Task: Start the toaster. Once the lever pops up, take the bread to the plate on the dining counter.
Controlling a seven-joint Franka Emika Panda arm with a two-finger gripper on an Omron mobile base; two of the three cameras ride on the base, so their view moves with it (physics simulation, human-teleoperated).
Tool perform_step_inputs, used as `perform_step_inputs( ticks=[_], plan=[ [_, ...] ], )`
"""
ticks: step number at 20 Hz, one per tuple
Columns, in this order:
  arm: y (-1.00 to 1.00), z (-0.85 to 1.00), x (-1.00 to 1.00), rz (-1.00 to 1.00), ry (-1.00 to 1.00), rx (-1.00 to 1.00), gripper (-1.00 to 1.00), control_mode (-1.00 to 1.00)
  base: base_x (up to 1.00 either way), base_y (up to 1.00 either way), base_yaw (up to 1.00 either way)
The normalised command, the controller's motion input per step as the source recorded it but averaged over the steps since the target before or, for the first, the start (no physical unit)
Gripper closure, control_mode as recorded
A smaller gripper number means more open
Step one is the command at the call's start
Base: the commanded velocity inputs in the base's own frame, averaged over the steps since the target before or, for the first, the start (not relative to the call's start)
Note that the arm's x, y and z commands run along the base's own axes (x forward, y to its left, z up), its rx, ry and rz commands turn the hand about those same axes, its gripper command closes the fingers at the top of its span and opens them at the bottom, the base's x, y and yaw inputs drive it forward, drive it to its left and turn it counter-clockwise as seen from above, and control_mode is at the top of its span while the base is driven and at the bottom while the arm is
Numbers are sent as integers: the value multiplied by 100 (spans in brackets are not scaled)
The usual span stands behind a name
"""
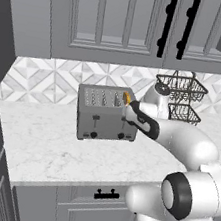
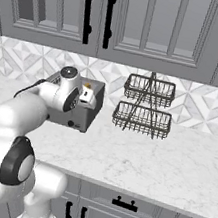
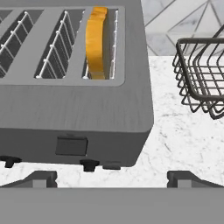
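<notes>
While the gripper (image 3: 112, 177) hovers above the right end of the toaster (image 1: 107, 113), its two finger tips stand spread wide and hold nothing. This boxy grey four-slot toaster sits on the marble worktop (image 1: 51, 143) against the patterned backsplash, with a two-tier wire basket (image 2: 145, 107) just beside it to the right. One slice of bread (image 3: 96, 41) stands on edge in the rightmost slot, its orange-brown crust showing at the slot mouth.

Two black levers and two knobs lie on the front face; the rightmost lever (image 1: 123, 121) is the one that serves this slot (in the hand view the front face is steeply foreshortened, so lever height cannot be read there).

Judged from this pose, the step in hand is either to press that lever or to reach for the slice; the pictures do not settle which. For pressing, the fingers should descend in front of the face and bear straight down on the tab alone. For lifting, they should straddle the slice's flat faces, centred over the slot, clear of the wire guides.
</notes>
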Motion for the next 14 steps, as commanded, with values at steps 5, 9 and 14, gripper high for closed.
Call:
perform_step_inputs(
  ticks=[5,9,14],
  plan=[
    [0,-22,21,0,0,0,-100,-100,0,0,0],
    [0,-20,22,0,0,0,-100,-100,0,0,0],
    [0,-9,3,0,0,0,-100,-100,0,0,0]
  ],
)
